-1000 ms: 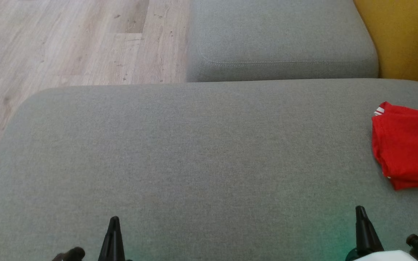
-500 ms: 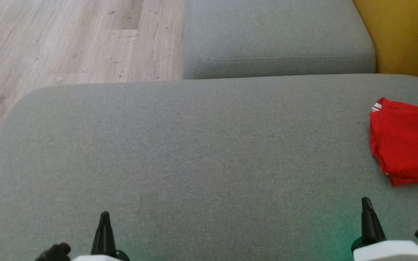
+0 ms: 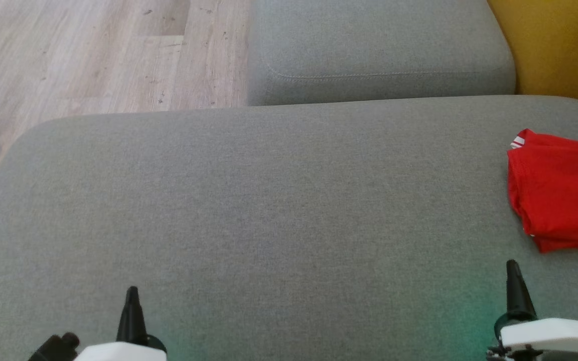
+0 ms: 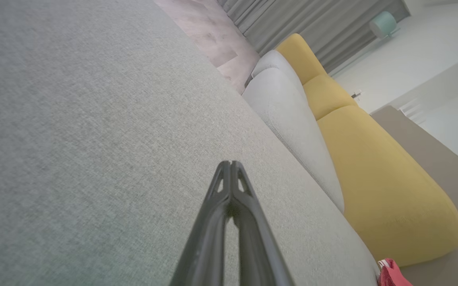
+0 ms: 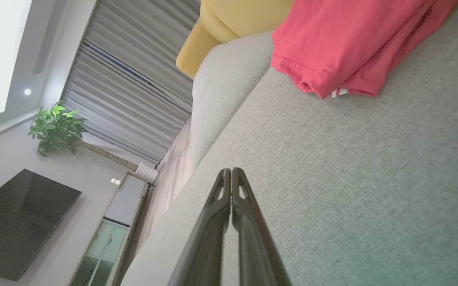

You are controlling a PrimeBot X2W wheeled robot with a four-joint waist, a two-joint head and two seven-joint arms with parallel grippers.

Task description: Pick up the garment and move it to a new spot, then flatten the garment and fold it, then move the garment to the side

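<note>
We judge the task to be at or very near its end. The red garment point(image 3: 560, 198) lies at the far right of the wide grey cushion point(image 3: 269, 210), close to the cushion's right edge and partly cut off by the border of the head view. It sits as a compact, layered bundle. In the right wrist view we see stacked hems along one side and a bit of white trim peeking from between the layers. That reads to us as a fold already made, not a crumpled heap. We cannot tell whether the fold is neat across the whole piece, since part of it is out of frame.

The left end effector point(image 4: 229, 165) is clenched, its two fingers pressed together with nothing between them. It hangs over bare cushion, well apart from the garment. The right end effector point(image 5: 229, 171) is likewise clenched and empty. It is nearer the garment but not touching it, with grey fabric showing between its fingertips and the red cloth.

So picking up, relocating, flattening and folding look done to us, and the move to the side appears done too. If anything is left, it is only bringing the arms to rest. We see no loose sleeve that clearly calls for another grasp.
</note>
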